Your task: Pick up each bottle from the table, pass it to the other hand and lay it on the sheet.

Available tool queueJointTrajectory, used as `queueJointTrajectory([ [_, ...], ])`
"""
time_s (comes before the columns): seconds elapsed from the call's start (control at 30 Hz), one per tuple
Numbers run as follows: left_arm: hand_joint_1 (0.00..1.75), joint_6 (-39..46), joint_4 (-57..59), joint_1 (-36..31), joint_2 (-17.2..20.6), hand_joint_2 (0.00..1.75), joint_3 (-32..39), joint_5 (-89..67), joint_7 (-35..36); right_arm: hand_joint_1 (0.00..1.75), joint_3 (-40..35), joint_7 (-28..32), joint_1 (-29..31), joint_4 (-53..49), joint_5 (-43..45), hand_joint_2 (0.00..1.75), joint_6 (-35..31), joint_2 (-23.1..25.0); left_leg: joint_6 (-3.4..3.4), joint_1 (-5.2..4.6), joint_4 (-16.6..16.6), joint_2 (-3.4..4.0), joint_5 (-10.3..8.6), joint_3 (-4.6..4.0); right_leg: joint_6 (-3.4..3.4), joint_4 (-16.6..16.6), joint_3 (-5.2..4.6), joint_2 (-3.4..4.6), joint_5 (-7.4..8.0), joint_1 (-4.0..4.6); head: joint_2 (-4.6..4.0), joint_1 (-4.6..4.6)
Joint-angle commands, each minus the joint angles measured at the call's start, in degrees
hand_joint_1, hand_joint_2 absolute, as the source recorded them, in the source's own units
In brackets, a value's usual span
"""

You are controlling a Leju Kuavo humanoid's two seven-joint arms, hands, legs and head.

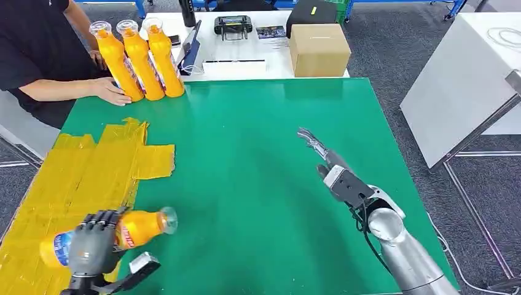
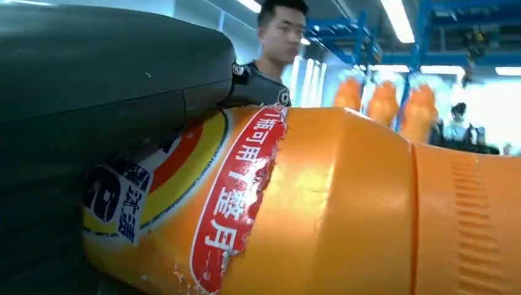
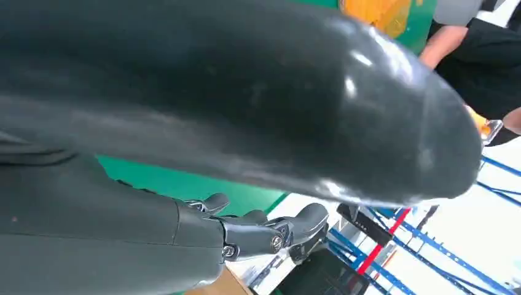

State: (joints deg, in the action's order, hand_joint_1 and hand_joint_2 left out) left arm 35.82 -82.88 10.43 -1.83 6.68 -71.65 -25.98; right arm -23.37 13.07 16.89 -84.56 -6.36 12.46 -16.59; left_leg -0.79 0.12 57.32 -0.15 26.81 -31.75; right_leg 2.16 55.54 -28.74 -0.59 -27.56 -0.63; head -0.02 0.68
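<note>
We see one orange bottle (image 1: 138, 227) held sideways in the air above the near part of the yellow sheet (image 1: 80, 178), its label end over the sheet and its clear cap pointing out over the green surface (image 1: 258, 160). The left hand (image 1: 92, 243) grips this bottle around its labelled middle, fingers wrapped over the top; in the left wrist view the red and blue label (image 2: 236, 196) sits right against the grey thumb. Beyond the sheet's far side, three more orange bottles (image 1: 141, 58) stand upright, touching one another at the far edge of the green surface, with a person's hand (image 1: 110, 91) resting just beside them. The right hand (image 1: 329, 163) is held out above the green surface, well away from the sheet, fingers spread and holding nothing. Farther off stands a cardboard box (image 1: 318, 50).
</note>
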Motion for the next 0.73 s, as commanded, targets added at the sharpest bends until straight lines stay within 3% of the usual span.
queueJointTrajectory([
  [0.03,1.75,-2.7,15.6,-4.3,5.1,1.75,-8.4,-2.3,3.2,0.0,-3.0,-0.3,5.1,2.9,0.4,0.0,0.4,0.2,0.06,0.02,-0.1,0.11,-0.02,0.14,-0.08,-0.1,0.08,0.14,0.05,0.03,0.0,0.02],
  [0.1,1.75,-5.2,17.5,-4.8,6.4,1.75,-9.2,-2.5,4.2,0.0,-3.4,-0.3,6.0,3.8,0.5,0.0,0.7,0.7,0.04,0.0,-0.1,0.06,-0.03,0.1,-0.05,0.0,0.05,0.08,0.03,0.01,0.0,-0.02],
  [0.13,0.0,-5.6,18.4,-5.1,6.8,1.75,-9.3,-2.5,4.6,0.0,-3.6,-0.3,6.3,4.2,0.5,0.0,0.6,0.9,0.05,0.02,-0.1,0.08,-0.02,0.15,-0.07,-0.1,0.1,0.11,0.04,0.03,0.0,0.02],
  [0.5,0.0,-8.9,18.2,-4.4,9.0,1.75,-9.5,-0.9,4.9,0.0,-4.1,-0.1,7.0,5.4,0.6,0.0,0.8,1.3,0.04,0.05,-0.1,0.2,-0.06,0.5,-0.09,0.0,0.48,0.2,0.12,0.06,0.0,0.0],
  [0.73,0.0,-18.4,15.5,-1.5,13.3,1.75,-9.8,4.0,3.0,0.0,-4.8,0.4,9.1,8.4,0.5,0.0,1.6,2.5,0.05,0.05,-0.1,0.36,-0.02,0.8,-0.09,0.0,0.7,0.37,0.12,0.09,0.0,0.02],
])
